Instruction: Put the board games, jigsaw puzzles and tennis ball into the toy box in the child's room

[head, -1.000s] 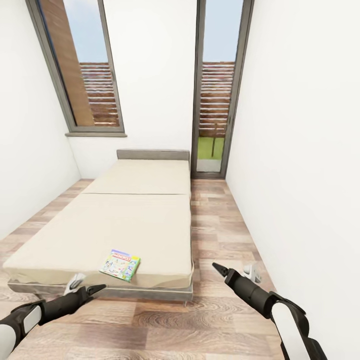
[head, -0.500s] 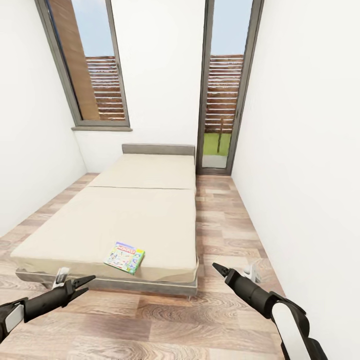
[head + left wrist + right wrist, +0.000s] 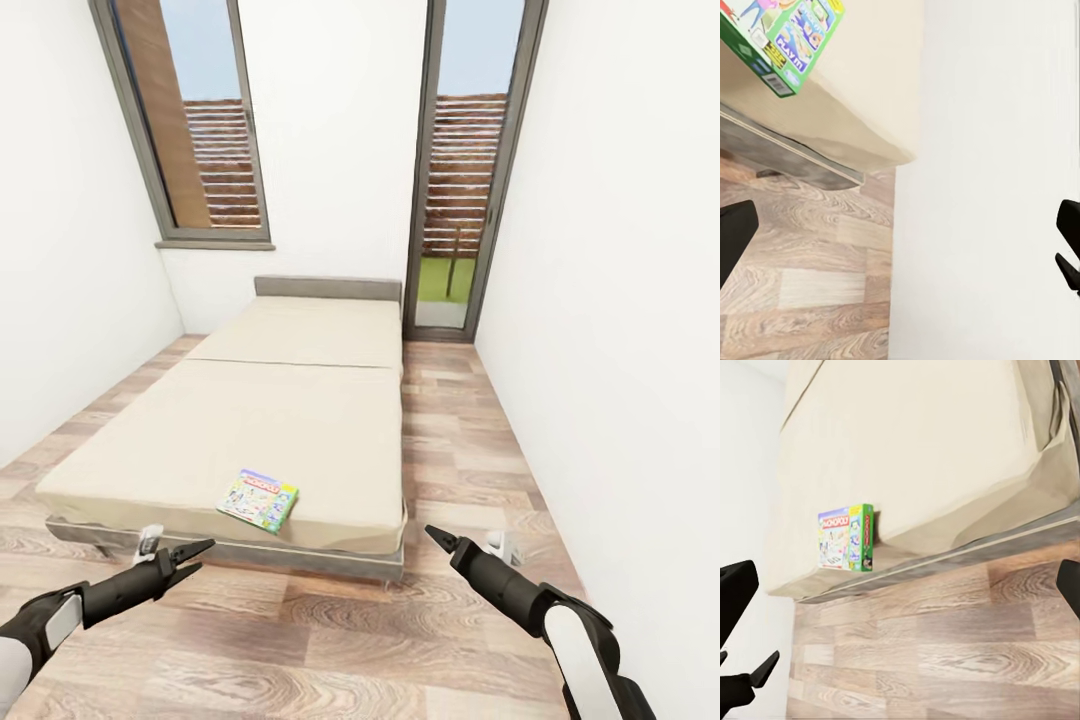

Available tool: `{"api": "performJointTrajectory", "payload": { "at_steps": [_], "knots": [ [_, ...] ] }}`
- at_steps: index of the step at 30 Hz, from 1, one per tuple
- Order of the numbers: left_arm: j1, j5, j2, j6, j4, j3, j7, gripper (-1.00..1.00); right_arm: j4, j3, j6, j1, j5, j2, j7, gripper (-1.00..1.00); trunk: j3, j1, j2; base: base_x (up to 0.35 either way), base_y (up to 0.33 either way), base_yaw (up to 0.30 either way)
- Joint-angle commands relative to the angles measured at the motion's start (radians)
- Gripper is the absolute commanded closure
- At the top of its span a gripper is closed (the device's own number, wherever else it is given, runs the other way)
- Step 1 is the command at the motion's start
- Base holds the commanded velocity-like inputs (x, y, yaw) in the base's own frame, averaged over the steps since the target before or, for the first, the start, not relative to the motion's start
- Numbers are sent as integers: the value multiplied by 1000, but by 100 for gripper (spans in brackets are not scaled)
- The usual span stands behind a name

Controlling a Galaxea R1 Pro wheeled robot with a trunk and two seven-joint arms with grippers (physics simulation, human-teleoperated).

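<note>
- Since a second ago the whole head view is seen to have shifted: the bed and windows now sit further right and higher in the picture, so the camera has turned; the game box keeps its place on the mattress.
- The left arm is now seen reaching further forward and up, its pincer brought closer to the foot of the bed.
- The right arm is seen in the same pose as before, its pincer held above the wood-plank floor, to the right of the bed's near corner.
- The left pincer is seen spread wide with nothing between its fingers; in the left wrist view its dark fingers are found at opposite edges of the picture.
- The right pincer is likewise spread wide and holds nothing; its fingers frame the right wrist view.
- One board game, a green-edged cartoon-covered box, is found lying flat on the beige mattress near the foot edge, slightly skewed, apart from both pincers.
- The same box is seen in the left wrist view and in the right wrist view, close to the mattress edge above the grey frame.
- Two tall dark-framed windows are set in the white wall behind the headboard.
</note>
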Motion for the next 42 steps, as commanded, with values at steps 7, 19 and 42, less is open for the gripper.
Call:
{"api": "performJointTrajectory", "payload": {
  "at_steps": [7,19,42],
  "knots": [
    [-1,15,-39,9,-26,-7,20,-100,-1,0,5,-1,4,3,6,-100,-34,27,-50,0,0,93],
    [-1,19,-33,8,-29,-7,17,-100,4,-2,4,-2,4,3,6,-100,-89,73,-134,0,0,93],
    [-1,76,2,17,-29,5,-38,-100,6,-2,4,-1,4,3,6,-100,-196,161,-295,0,0,93]
  ]
}}
